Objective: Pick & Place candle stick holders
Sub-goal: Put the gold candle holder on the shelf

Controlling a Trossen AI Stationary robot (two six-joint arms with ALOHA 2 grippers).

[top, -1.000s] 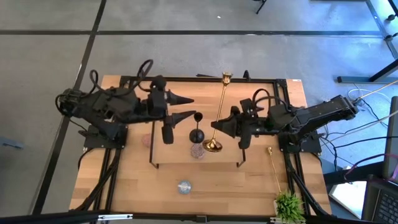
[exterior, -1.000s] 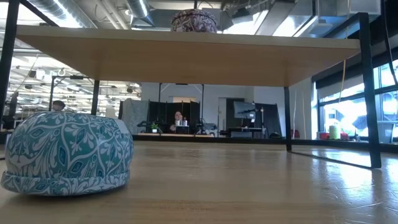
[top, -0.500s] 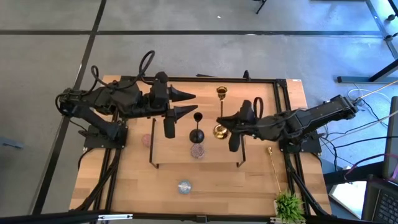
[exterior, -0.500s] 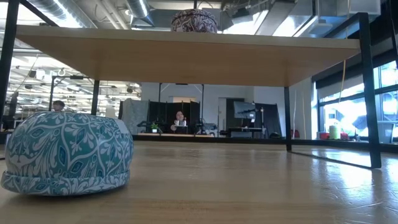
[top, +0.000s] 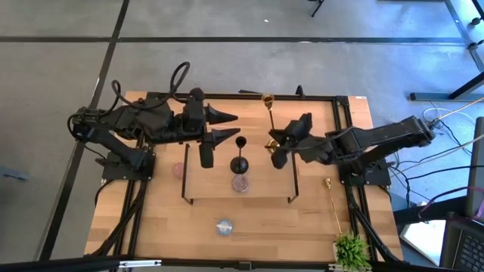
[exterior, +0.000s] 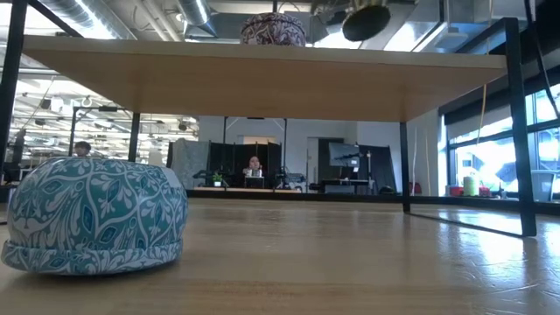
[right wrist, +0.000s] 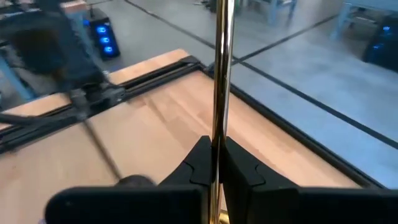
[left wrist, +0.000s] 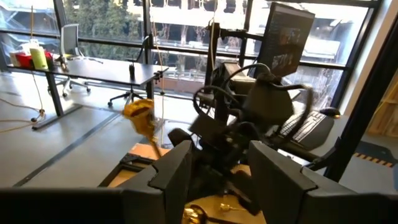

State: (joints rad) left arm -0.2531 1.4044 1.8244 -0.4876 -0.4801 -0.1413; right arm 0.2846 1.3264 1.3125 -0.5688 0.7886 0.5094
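Right claw (top: 275, 145) clamped on one gold candle stick holder (top: 269, 121), held over the wooden board (top: 208, 189).
Left claw (top: 228, 127) hovers part-open, holding nothing. I count two gold stems, the second (top: 333, 202) lying on the desk (top: 159, 227); one black holder (top: 240, 160) and mauve round (top: 240, 183) on the board; pink (top: 178, 171) and blue (top: 224, 226) rounds on the desk.
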